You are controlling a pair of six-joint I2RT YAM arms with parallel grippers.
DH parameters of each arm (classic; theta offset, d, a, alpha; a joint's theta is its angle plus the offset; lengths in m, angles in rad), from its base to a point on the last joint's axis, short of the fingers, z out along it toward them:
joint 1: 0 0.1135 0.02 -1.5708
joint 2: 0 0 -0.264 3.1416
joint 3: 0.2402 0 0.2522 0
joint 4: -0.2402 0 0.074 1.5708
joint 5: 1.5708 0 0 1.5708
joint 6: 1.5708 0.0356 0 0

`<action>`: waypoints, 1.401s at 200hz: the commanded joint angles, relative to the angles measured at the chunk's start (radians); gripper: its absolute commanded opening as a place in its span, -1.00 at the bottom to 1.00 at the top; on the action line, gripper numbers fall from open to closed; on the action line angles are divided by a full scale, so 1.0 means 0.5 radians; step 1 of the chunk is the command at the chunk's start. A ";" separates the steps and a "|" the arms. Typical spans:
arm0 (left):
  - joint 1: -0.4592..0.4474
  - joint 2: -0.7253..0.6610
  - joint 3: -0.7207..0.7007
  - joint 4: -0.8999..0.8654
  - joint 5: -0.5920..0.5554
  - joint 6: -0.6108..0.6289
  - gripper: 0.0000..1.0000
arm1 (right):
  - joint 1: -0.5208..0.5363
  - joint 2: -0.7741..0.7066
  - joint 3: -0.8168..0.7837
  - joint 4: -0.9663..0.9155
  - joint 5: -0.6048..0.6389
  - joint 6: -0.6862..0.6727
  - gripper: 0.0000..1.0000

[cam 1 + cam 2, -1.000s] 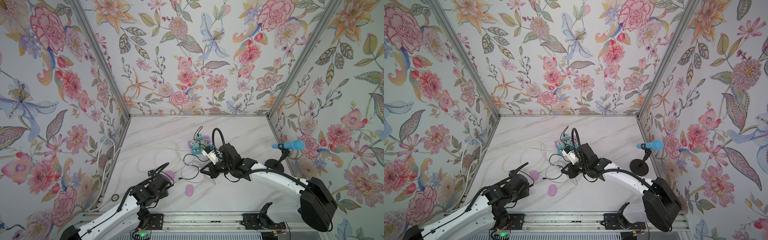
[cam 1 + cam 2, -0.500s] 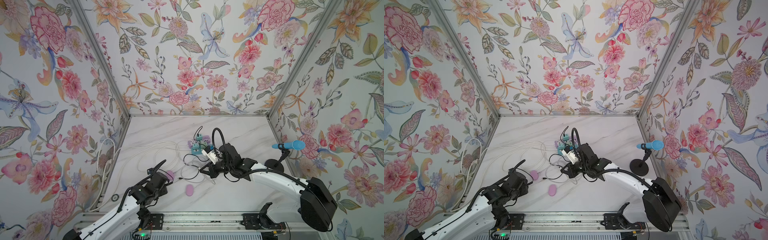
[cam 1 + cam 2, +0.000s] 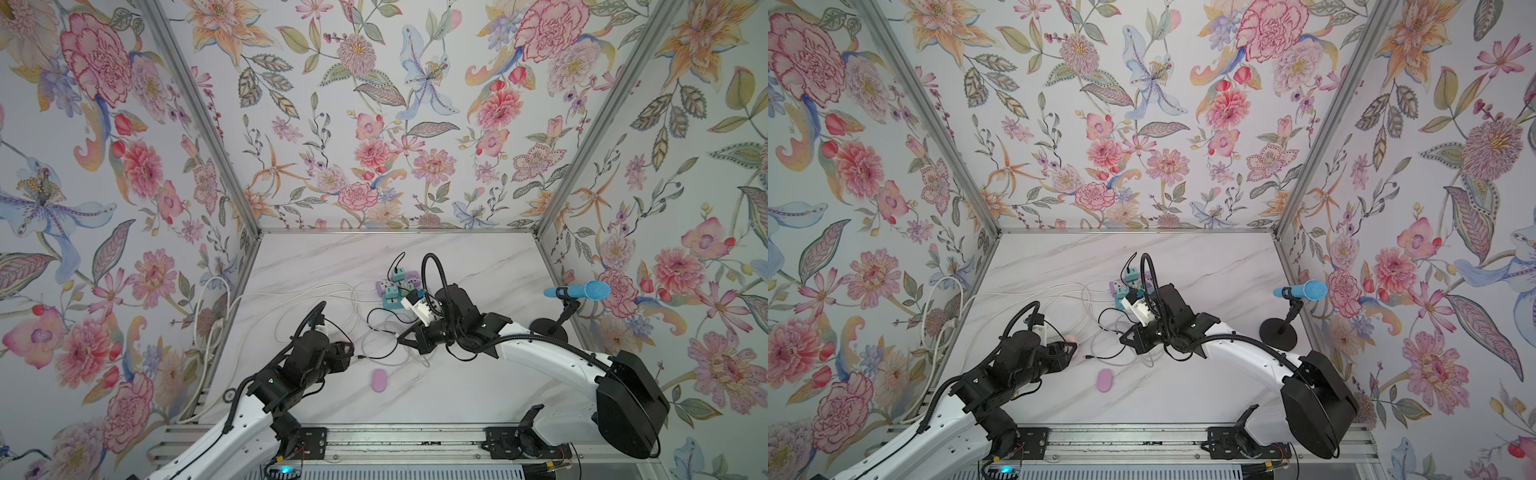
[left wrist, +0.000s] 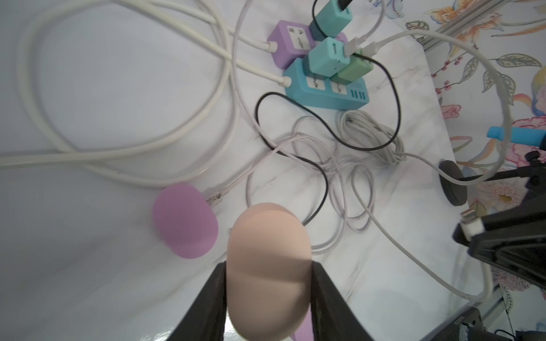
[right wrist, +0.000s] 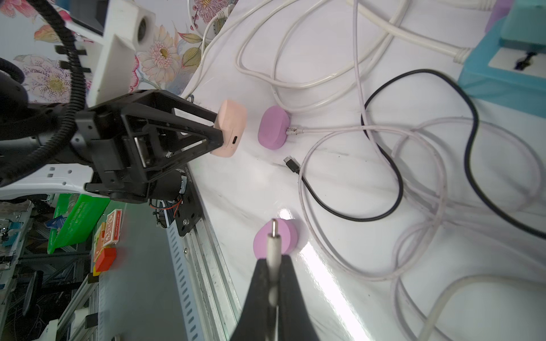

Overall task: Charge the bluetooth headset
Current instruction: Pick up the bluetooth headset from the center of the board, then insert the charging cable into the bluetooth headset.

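Observation:
A peach headset case (image 4: pixel 269 265) sits between the fingers of my left gripper (image 4: pixel 269 264), which is shut on it. Its charging port (image 5: pixel 234 139) faces my right gripper. My right gripper (image 5: pixel 273 259) is shut on a white cable plug (image 5: pixel 273 242), metal tip pointing outward. In both top views the two grippers (image 3: pixel 349 349) (image 3: pixel 401 340) stand a short way apart at the table's front middle. A purple case (image 5: pixel 273 127) with a pale cable plugged in lies beside the peach case. Another purple case (image 3: pixel 379 380) lies loose near the front edge.
Teal and purple power strips (image 4: pixel 328 91) (image 4: pixel 291 44) with chargers sit behind a tangle of white and black cables (image 4: pixel 325 165). A loose black plug (image 5: pixel 291 164) lies between the cases. A blue microphone (image 3: pixel 582 289) on a black stand is at the right wall.
My left gripper's jaws have narrowed onto the peach case and the left arm has lifted, turned and moved toward the back. The right arm has stayed still with the white plug.

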 commanded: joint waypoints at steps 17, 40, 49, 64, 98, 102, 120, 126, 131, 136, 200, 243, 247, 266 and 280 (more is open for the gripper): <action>0.016 0.227 0.324 0.333 0.252 0.413 -1.00 | -0.003 0.055 0.208 -0.151 0.004 -0.084 -1.00; 0.022 0.372 0.481 0.477 0.288 0.563 -1.00 | -0.010 0.055 0.308 -0.236 0.058 -0.112 -1.00; 0.030 0.441 0.537 0.539 0.335 0.625 -1.00 | -0.010 0.055 0.349 -0.279 0.078 -0.127 -1.00; 0.060 0.569 0.630 0.667 0.465 0.727 -1.00 | -0.012 0.046 0.418 -0.372 0.115 -0.160 -1.00; 0.225 0.847 0.746 1.029 0.932 0.814 -1.00 | -0.013 0.004 0.551 -0.636 0.159 -0.218 -1.00; 0.242 0.874 0.763 1.044 0.962 0.832 -1.00 | -0.014 -0.008 0.557 -0.656 0.166 -0.216 -1.00; 0.308 0.964 0.820 1.126 1.109 0.897 -1.00 | -0.014 -0.060 0.575 -0.712 0.186 -0.198 -1.00; 0.326 0.988 0.831 1.160 1.158 0.911 -1.00 | -0.016 -0.070 0.576 -0.720 0.190 -0.179 -1.00; 0.343 1.002 0.835 1.201 1.197 0.916 -1.00 | -0.016 -0.085 0.580 -0.723 0.188 -0.169 -1.00; 0.356 1.026 0.835 1.236 1.242 0.919 -1.00 | -0.013 -0.094 0.585 -0.730 0.178 -0.155 -1.00; 0.484 1.299 0.862 1.570 1.824 0.842 -1.00 | 0.010 -0.114 0.709 -0.815 0.152 -0.137 -1.00; 0.526 1.300 0.871 1.536 1.887 0.921 -1.00 | -0.047 -0.084 0.860 -0.895 0.167 -0.102 -1.00; 0.530 1.299 0.874 1.525 1.892 0.930 -1.00 | -0.062 -0.079 0.875 -0.904 0.164 -0.088 -1.00; 0.538 1.289 0.881 1.466 1.902 0.983 -1.00 | -0.113 -0.050 0.966 -0.931 0.158 -0.066 -1.00; 0.540 1.277 0.875 1.441 1.902 1.014 -1.00 | -0.144 -0.034 1.022 -0.943 0.156 -0.059 -1.00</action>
